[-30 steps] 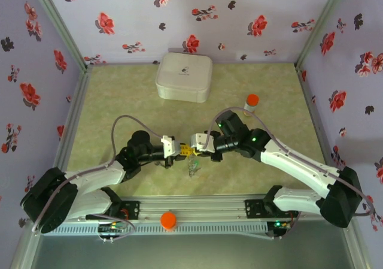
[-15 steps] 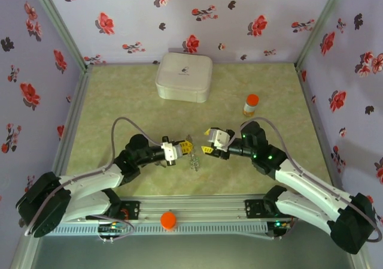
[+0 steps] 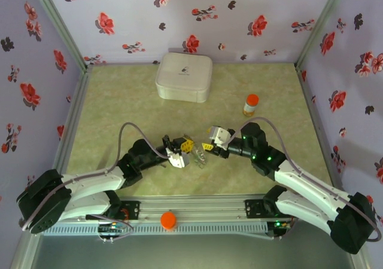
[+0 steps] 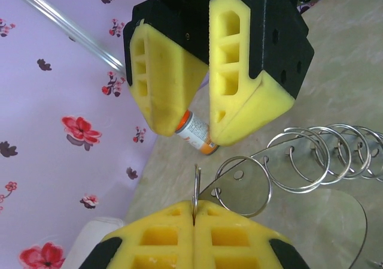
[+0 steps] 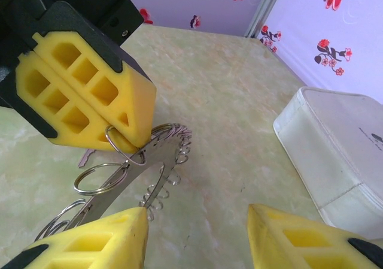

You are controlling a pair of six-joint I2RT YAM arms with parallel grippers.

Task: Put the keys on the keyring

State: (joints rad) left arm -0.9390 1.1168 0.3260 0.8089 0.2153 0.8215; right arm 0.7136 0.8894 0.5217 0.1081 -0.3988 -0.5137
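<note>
- Over the table (image 3: 119, 101), front centre: keyring (image 5: 131, 185), tilted, apparently lifted for threading.
- Left gripper (image 4: 194, 212): jaws clamped on one small wire loop (image 4: 196, 188), steadying it.
- Right gripper (image 5: 197, 233): jaws apart, empty, just beside, probably freed for the next threading.

Near the middle of the worktop's front edge, the left gripper (image 3: 187, 146) and right gripper (image 3: 207, 145) face each other, with the keyring (image 3: 197, 158) between them at the left one's tips. A white case (image 3: 184, 77) sits by the back edge, and a bottle (image 3: 251, 105) stands toward the right edge.
</note>
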